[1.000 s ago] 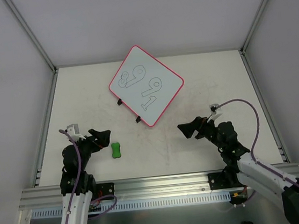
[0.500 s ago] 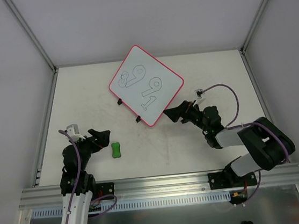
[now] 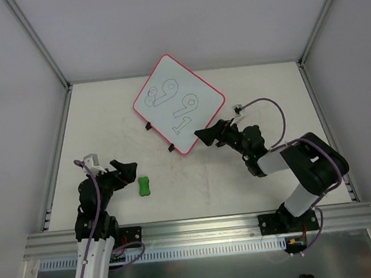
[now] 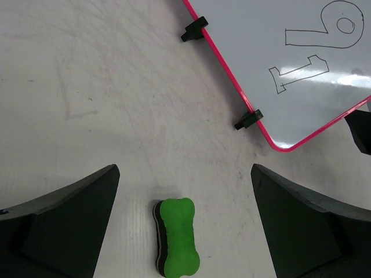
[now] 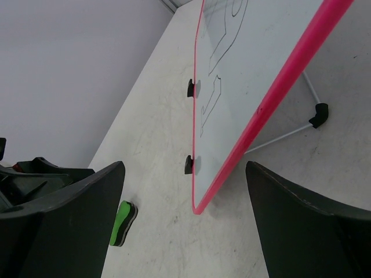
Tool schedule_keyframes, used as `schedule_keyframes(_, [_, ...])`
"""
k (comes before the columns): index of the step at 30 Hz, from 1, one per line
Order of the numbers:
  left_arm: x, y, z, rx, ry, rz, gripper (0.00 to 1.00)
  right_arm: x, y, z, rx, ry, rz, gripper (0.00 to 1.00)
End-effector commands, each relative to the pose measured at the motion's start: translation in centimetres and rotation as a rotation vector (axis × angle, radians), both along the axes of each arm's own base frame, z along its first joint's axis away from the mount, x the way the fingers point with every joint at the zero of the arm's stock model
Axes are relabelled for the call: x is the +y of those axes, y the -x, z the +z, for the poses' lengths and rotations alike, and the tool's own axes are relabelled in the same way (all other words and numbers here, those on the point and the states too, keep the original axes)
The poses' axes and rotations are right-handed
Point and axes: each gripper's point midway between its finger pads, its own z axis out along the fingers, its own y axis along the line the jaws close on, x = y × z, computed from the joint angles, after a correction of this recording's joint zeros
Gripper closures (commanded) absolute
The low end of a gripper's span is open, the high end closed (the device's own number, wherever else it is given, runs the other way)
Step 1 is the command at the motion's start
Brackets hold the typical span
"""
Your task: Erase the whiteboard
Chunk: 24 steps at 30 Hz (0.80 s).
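The whiteboard (image 3: 179, 105) lies turned like a diamond at the table's far middle, with a red-pink rim, two black clips (image 3: 171, 147) and outlined black digits. It also shows in the left wrist view (image 4: 301, 69) and edge-on in the right wrist view (image 5: 243, 69). My right gripper (image 3: 205, 137) is open at the board's near right edge; its jaws (image 5: 185, 168) straddle the near corner without touching. My left gripper (image 3: 127, 171) is open and empty. The green eraser (image 3: 144, 186) lies flat on the table below and just beyond its jaws (image 4: 185, 174), also seen in the right wrist view (image 5: 123, 223).
A thin wire leg with a black foot (image 5: 317, 113) sticks out behind the whiteboard. Metal frame posts (image 3: 41, 48) and grey walls close in the table on three sides. A metal rail (image 3: 196, 228) runs along the near edge.
My right arm has swung left and forward to the whiteboard's near corner. The board has shifted very slightly left. The left arm and the eraser have not moved.
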Motion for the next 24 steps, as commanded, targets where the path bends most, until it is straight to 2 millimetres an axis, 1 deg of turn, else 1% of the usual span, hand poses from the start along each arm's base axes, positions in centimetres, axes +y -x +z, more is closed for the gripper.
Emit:
schedule_keyframes(1, [0.0, -0.2, 1.8, -0.051, 0.010, 0.004, 0.01, 0.3, -1.4, 5.5, -0.233, -0.094, -0.043, 0.10])
schedule_keyframes(4, [0.0, -0.2, 1.6, -0.043, 0.012, 0.004, 0.01, 0.2, -1.5, 5.1, -0.226, -0.084, -0.059, 0.10])
schedule_keyframes(7, [0.0, -0.2, 1.5, -0.037, 0.013, 0.003, 0.01, 0.2, -1.6, 5.0, -0.227, -0.081, -0.067, 0.10])
schedule_keyframes(11, [0.0, -0.2, 1.4, -0.035, 0.014, 0.002, 0.01, 0.7, -2.2, 5.1, -0.235, -0.080, -0.060, 0.10])
schedule_keyframes(13, [-0.1, -0.1, 1.4, -0.035, 0.015, -0.001, 0.01, 0.9, -2.6, 4.9, -0.233, -0.077, -0.060, 0.12])
schedule_keyframes(14, [-0.1, -0.1, 1.4, -0.035, 0.015, -0.001, 0.01, 1.1, -2.7, 5.0, -0.237, -0.077, -0.057, 0.18])
schedule_keyframes(15, [-0.1, -0.1, 1.3, -0.034, 0.014, 0.000, 0.01, 1.4, -3.1, 5.0, -0.240, -0.079, -0.054, 0.21])
schedule_keyframes(16, [-0.1, -0.1, 1.4, -0.033, 0.016, -0.001, 0.01, 1.5, -3.2, 5.0, -0.241, -0.080, -0.050, 0.26])
schedule_keyframes(17, [0.0, -0.2, 1.3, -0.031, 0.016, 0.009, 0.01, 1.7, -3.4, 5.1, -0.240, -0.083, -0.046, 0.35])
schedule_keyframes(18, [0.2, -0.2, 1.2, -0.027, 0.019, 0.021, 0.01, 1.9, -3.6, 5.4, -0.248, -0.088, -0.041, 0.38])
schedule_keyframes(19, [0.3, -0.3, 1.2, -0.023, 0.022, 0.026, 0.01, 2.1, -3.6, 5.2, -0.246, -0.085, -0.034, 0.42])
schedule_keyframes(20, [0.2, -0.3, 1.2, -0.022, 0.021, 0.020, 0.01, 2.1, -3.7, 5.2, -0.246, -0.086, -0.036, 0.49])
schedule_keyframes(23, [0.2, -0.3, 1.0, -0.009, 0.019, 0.024, 0.01, 1.5, -3.9, 5.0, -0.242, -0.080, -0.057, 0.59])
schedule_keyframes(24, [0.2, -0.3, 1.2, -0.010, 0.020, 0.023, 0.01, 1.5, -3.9, 5.0, -0.241, -0.080, -0.062, 0.59])
